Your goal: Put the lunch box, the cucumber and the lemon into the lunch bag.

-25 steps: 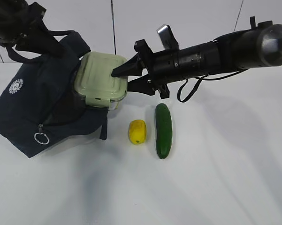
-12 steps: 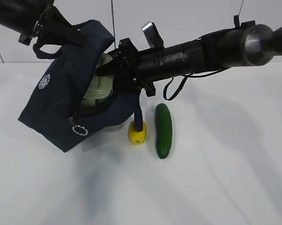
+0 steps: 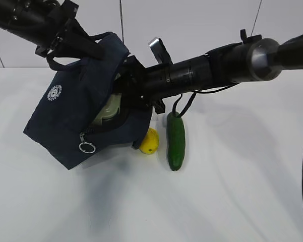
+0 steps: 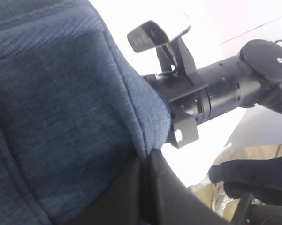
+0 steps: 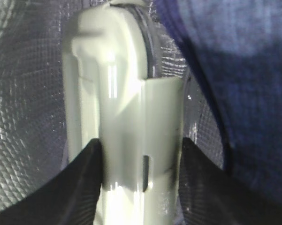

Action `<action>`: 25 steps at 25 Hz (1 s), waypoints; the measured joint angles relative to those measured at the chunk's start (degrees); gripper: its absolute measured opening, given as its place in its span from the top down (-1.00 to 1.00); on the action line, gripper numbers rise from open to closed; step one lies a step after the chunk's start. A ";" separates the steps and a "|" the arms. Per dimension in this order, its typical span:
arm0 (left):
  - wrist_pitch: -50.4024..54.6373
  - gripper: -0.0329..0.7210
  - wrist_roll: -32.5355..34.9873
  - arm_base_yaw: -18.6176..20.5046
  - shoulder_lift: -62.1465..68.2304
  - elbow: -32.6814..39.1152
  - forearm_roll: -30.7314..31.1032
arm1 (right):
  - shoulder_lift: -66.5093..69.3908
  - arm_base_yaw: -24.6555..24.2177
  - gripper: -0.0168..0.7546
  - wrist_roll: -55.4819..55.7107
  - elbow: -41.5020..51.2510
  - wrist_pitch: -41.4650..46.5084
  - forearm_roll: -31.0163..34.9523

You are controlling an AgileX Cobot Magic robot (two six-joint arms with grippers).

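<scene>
right arm: stretched level from 3 o'clock into lunch bag mouth
right end effector: clamped on lunch box, inside foil lining
left end effector: grip unclear, lifting bag top at 11 o'clock
lemon, cucumber: on table, 5 o'clock of bag

The lunch bag rests on the surface at the left, its top edge held up by the left claw. The lunch box sits inside the bag, mostly hidden, its edge showing at the mouth. The right claw reaches into the bag from the right, one finger on each side of the box. The zipper ring dangles at the bag's lower front. The lemon lies on the surface just under the bag's lower right corner, partly behind it. The cucumber lies just right of the lemon, below the right arm, pointing front to back.
</scene>
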 joint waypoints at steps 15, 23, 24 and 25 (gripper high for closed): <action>-2.19 0.94 0.00 0.00 4.80 -0.08 1.76 | 4.18 0.30 -0.07 -0.26 -1.92 -3.14 1.70; -2.46 0.94 0.00 -0.09 5.41 -0.08 0.74 | 4.27 0.30 -0.28 -0.16 -2.15 -3.35 3.93; -2.55 0.94 0.00 -0.09 5.41 -0.08 0.58 | 4.27 0.30 -0.28 -0.16 -2.15 -3.35 3.93; -2.55 0.94 0.00 -0.09 5.41 -0.08 0.59 | 4.27 0.30 -0.28 -0.16 -2.15 -3.35 3.93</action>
